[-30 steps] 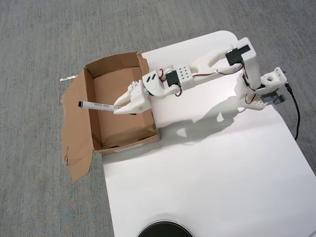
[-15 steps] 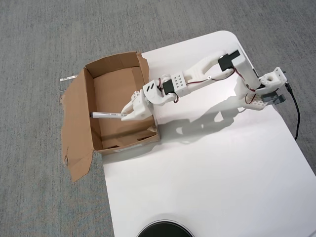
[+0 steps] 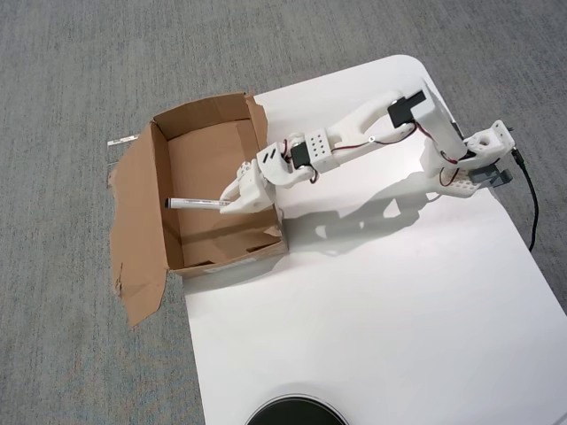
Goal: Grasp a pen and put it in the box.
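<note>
Lower and further in than a moment ago, the pen [image 3: 196, 204] now lies level inside the box [image 3: 142, 199], clenched at its right end by the gripper [image 3: 232, 202]; the arm [image 3: 354, 137] stretches from the table [image 3: 372, 301].

No text could be read. The pen [image 3: 197, 204] carried fine dark print along its white barrel, too small to make out. The box [image 3: 142, 212] showed no legible marking.
</note>
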### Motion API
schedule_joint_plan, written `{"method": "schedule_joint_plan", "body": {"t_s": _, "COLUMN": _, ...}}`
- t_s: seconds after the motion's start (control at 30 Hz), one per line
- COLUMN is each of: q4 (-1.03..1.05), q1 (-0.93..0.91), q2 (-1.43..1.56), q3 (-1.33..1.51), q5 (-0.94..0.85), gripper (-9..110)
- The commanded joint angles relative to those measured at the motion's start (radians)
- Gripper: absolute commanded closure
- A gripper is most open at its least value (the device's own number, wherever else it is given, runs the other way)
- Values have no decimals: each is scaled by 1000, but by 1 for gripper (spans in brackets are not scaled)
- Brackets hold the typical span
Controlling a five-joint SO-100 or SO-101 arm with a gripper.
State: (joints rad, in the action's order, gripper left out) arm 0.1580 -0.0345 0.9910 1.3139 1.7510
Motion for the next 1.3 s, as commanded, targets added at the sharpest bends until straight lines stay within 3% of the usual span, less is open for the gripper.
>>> {"method": "schedule_joint_plan", "body": {"t_s": 0.0, "q4": -6, "q1": 2, "q2": 12, "q3": -16, "q5": -7, "gripper": 98}}
{"method": "schedule_joint_plan", "body": {"t_s": 0.3, "q4": -6, "q1": 4, "q2": 12, "q3": -15, "q5": -7, "gripper": 79}}
{"method": "schedule_joint_plan", "body": {"t_s": 0.9, "q4": -6, "q1": 18, "q2": 150, "q3": -15, "q5": -12, "gripper": 78}}
{"method": "schedule_joint_plan", "body": {"t_s": 1.27, "q4": 46, "q1": 8, "q2": 354, "q3": -15, "q5": -406, "gripper": 78}}
